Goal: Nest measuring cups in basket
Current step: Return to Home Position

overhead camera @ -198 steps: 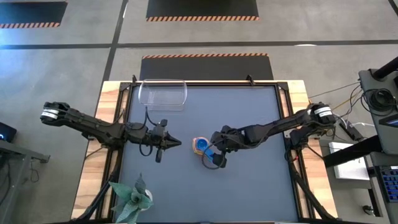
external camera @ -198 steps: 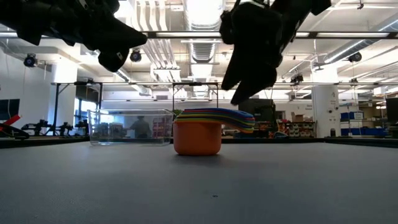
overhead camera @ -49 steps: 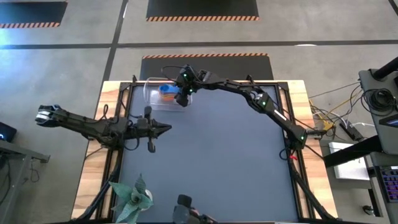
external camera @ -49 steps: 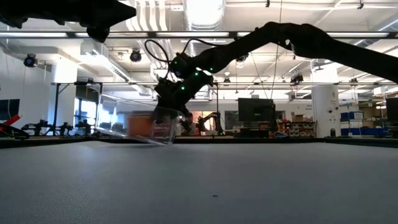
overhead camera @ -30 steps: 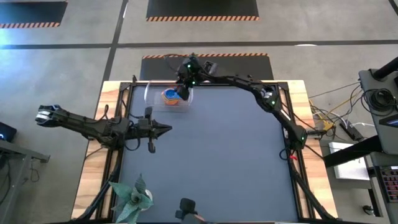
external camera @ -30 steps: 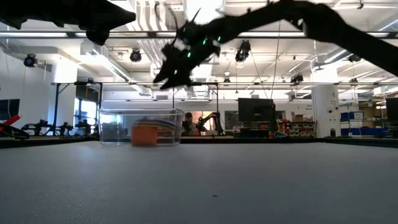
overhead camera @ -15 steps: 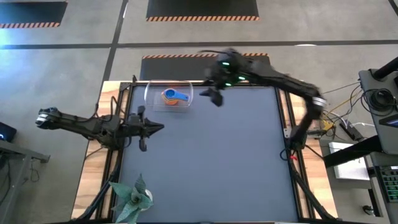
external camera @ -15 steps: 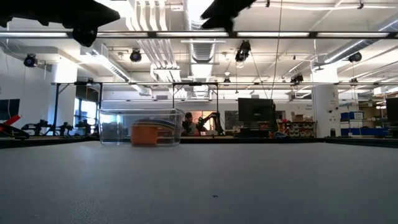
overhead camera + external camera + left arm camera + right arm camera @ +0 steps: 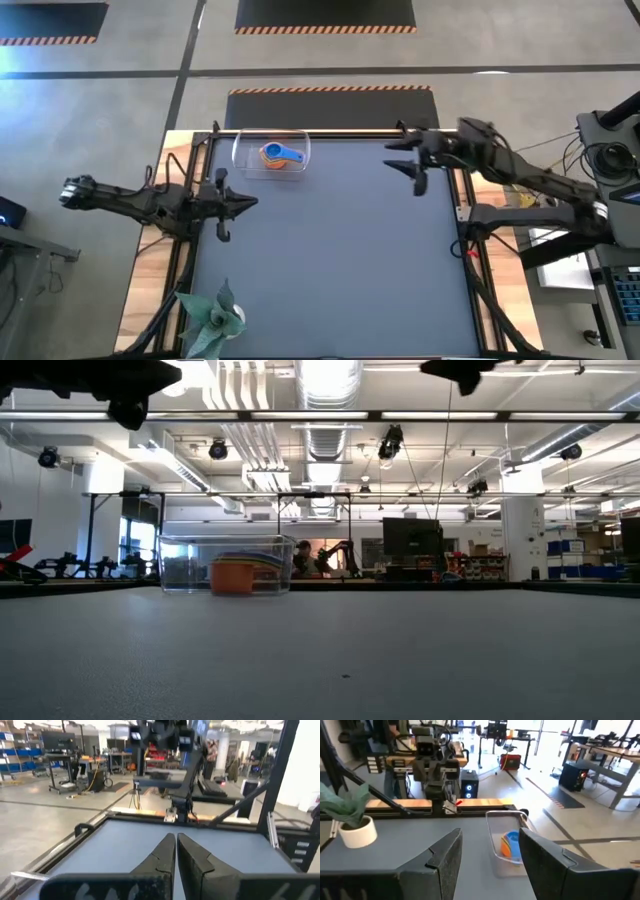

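Observation:
The clear basket (image 9: pixel 270 157) stands on its bottom at the table's far edge, left of centre. The measuring cups (image 9: pixel 272 153) sit stacked in it, orange outermost and blue on top, the blue handle (image 9: pixel 292 154) pointing right. The stack shows through the basket's wall (image 9: pixel 240 574) and in the right wrist view (image 9: pixel 510 843). My right gripper (image 9: pixel 405 160) is open and empty, high near the far right corner, well away from the basket (image 9: pixel 506 851). My left gripper (image 9: pixel 252 201) is shut and empty, held above the table's left side.
A potted plant (image 9: pixel 211 320) in a white pot (image 9: pixel 356 831) stands at the near left corner. The dark mat (image 9: pixel 340 260) between the arms is bare. Frame rails run along the table's edges (image 9: pixel 330 132).
My right gripper has left the basket, risen and swung along the far edge toward the table's right edge, empty. The stacked cups have moved from the middle of the mat into the basket. My left gripper has drawn back a little toward the table's left edge.

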Tool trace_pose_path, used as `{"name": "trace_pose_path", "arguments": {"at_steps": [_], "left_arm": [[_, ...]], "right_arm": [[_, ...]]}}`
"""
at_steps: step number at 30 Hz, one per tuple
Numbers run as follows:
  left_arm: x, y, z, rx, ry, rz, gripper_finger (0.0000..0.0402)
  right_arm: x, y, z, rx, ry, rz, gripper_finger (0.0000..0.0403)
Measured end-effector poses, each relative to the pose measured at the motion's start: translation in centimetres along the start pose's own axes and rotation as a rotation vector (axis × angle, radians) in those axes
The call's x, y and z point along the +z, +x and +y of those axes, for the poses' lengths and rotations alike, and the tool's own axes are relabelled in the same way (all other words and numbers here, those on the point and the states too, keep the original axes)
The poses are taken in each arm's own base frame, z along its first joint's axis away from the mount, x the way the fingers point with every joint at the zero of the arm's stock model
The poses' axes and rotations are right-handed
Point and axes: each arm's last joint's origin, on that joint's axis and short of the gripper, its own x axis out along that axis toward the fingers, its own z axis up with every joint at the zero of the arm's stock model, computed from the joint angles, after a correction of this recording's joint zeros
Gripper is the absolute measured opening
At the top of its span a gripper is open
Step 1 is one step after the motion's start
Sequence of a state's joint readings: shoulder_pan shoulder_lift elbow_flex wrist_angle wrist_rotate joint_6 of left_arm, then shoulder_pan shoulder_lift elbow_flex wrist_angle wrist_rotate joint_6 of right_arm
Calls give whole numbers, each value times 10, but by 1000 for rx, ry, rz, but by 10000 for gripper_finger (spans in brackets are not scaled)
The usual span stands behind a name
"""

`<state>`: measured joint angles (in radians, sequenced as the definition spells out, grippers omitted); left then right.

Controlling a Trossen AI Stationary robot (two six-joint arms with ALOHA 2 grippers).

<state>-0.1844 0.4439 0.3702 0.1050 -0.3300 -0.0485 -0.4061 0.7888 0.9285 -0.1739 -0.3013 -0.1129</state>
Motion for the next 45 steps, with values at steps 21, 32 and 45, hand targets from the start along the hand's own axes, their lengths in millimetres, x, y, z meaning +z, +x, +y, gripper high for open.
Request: {"name": "trace_pose_path", "arguments": {"at_steps": [21, 32, 45], "left_arm": [[3, -64, 22, -14, -174, -135, 0], [-35, -46, 17, -26, -191, -76, 0], [-68, -35, 16, -3, -184, -50, 0]], "right_arm": [[-62, -108, 41, 14, 174, -205, 182], [-100, -126, 52, 48, 237, -189, 182], [-129, -95, 45, 40, 184, -381, 182]]}}
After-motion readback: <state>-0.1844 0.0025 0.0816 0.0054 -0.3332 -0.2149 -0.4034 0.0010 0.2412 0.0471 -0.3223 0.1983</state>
